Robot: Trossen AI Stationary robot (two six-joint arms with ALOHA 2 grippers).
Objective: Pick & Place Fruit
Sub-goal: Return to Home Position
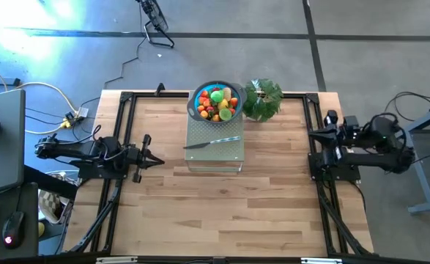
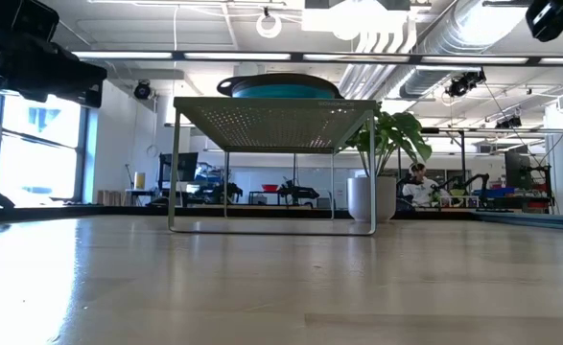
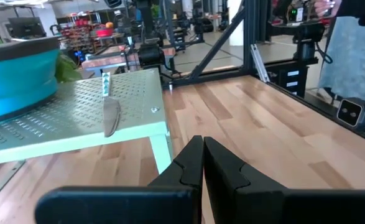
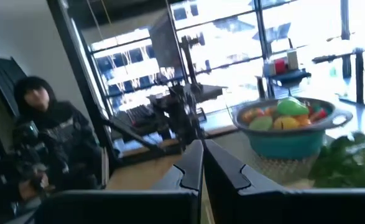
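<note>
Several small toy fruits (image 1: pixel 216 103), red, orange, yellow and green, lie heaped in a blue bowl (image 1: pixel 194 107) that stands on the far end of a pale green perforated stand (image 1: pixel 215 150) at the table's far middle. The fruit (image 4: pixel 283 114) also shows over the bowl's rim in the right wrist view. My left gripper (image 1: pixel 158 160) is shut near the table's left edge, pointing level at the stand, holding nothing. My right gripper (image 4: pixel 202 163) is shut, drawn back above the table's right edge, holding nothing.
A slim silver knife (image 1: pixel 213 141) lies on the stand in front of the bowl. A leafy green plant (image 1: pixel 262 99) stands right of the bowl. A black frame (image 1: pixel 127 99) runs along the table's edges. A person (image 4: pixel 42 143) stands beyond the table's left side.
</note>
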